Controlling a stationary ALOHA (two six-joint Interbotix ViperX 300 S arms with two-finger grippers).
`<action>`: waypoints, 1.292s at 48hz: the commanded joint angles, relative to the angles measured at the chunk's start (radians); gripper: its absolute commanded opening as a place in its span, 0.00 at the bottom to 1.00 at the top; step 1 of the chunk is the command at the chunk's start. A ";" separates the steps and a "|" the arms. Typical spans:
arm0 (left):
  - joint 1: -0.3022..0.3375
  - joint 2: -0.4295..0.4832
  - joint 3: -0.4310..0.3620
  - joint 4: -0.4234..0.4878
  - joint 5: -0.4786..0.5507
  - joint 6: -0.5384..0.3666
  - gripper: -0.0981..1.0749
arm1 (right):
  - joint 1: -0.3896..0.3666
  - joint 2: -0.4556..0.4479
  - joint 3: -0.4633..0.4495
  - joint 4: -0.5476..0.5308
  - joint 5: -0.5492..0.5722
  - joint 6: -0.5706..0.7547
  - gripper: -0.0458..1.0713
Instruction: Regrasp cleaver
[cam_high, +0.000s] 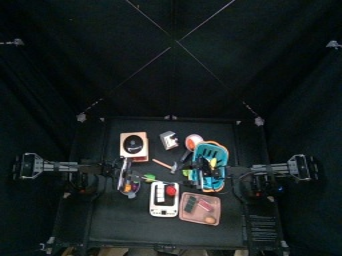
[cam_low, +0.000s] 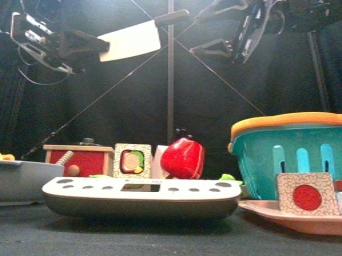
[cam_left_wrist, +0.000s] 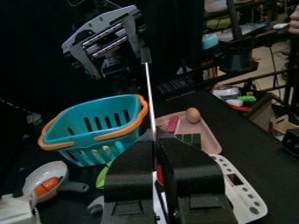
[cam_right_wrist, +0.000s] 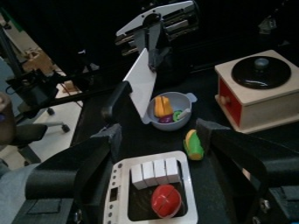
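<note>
The cleaver (cam_low: 130, 42) is held in the air above the table, with its pale blade near my left gripper and its dark handle (cam_low: 171, 17) pointing right. My left gripper (cam_low: 83, 45) is shut on the blade. The left wrist view shows the blade edge-on (cam_left_wrist: 149, 101) between my jaws (cam_left_wrist: 158, 156). My right gripper (cam_low: 227, 40) is open just beyond the handle's end and holds nothing. In the right wrist view its jaws (cam_right_wrist: 163, 144) stand wide apart, with the cleaver (cam_right_wrist: 138, 74) and its handle (cam_right_wrist: 114, 101) ahead of them.
Below are a teal basket with an orange rim (cam_low: 287, 150), a white scale (cam_low: 140, 195), a pink tray (cam_low: 301, 212), a red wooden box (cam_low: 78, 160), a red toy pepper (cam_low: 183, 157) and a grey bowl of toys (cam_right_wrist: 173, 107).
</note>
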 joint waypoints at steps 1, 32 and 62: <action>0.002 -0.002 -0.012 -0.003 -0.003 -0.003 0.39 | 0.002 0.021 -0.057 -0.002 -0.011 0.002 0.92; -0.011 -0.126 0.006 -0.178 0.167 -0.003 0.39 | 0.003 0.017 -0.106 0.015 0.140 0.005 0.92; -0.012 -0.109 0.008 -0.155 0.172 -0.002 0.39 | -0.018 0.106 -0.181 0.011 0.170 0.005 0.92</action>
